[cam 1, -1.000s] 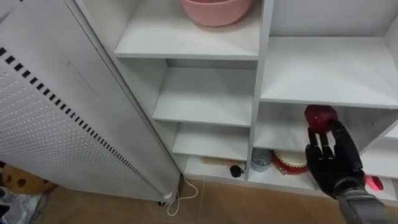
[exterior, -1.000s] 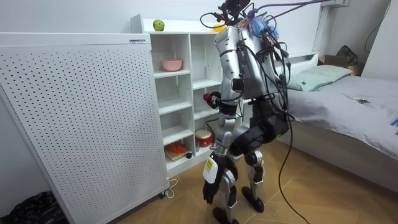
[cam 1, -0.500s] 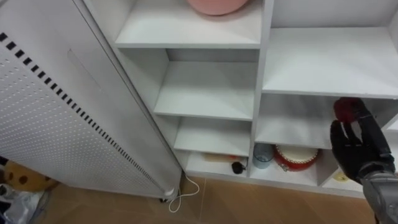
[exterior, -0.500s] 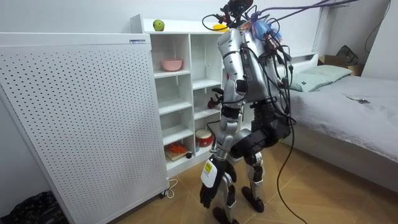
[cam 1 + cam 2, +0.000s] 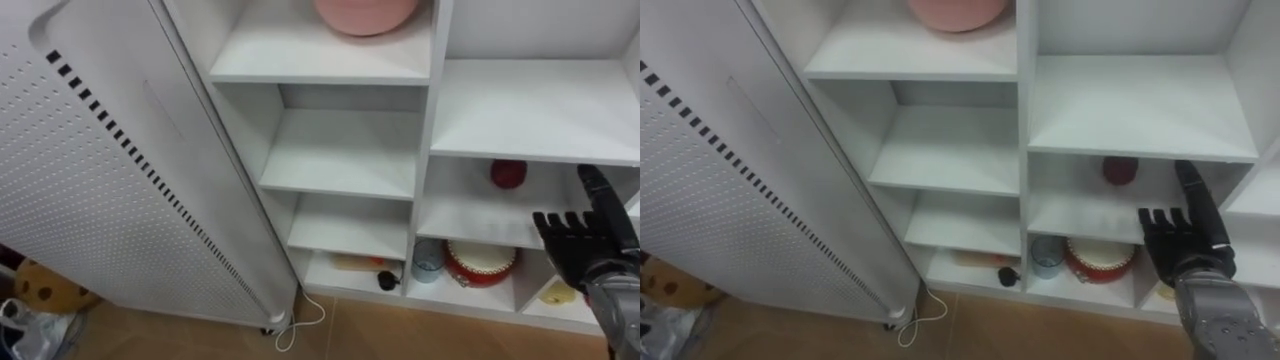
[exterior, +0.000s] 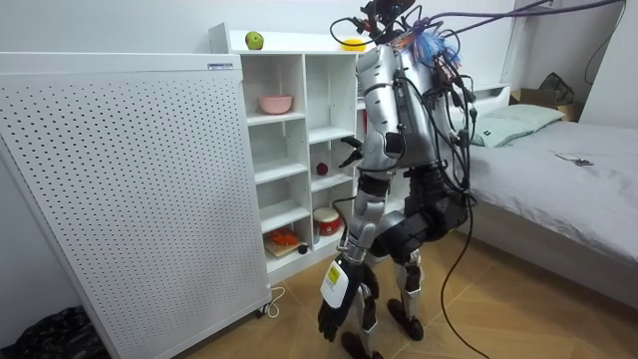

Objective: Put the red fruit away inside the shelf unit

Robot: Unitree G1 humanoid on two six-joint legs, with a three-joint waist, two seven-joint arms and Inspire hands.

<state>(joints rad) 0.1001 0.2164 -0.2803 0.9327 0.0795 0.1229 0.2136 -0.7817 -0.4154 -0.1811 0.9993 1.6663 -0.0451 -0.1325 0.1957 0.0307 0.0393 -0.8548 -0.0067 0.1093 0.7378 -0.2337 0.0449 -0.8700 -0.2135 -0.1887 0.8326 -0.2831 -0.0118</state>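
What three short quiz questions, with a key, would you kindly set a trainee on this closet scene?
1. Fill in: the pink bowl stands in the ___ column of the closet.
2. True or false: the right hand is curled round the red fruit.
3. What stands on the shelf below the red fruit? A) pink bowl B) red round tin C) nothing

Key: 1 left; 2 false, the hand is open and apart from the fruit; 3 B.
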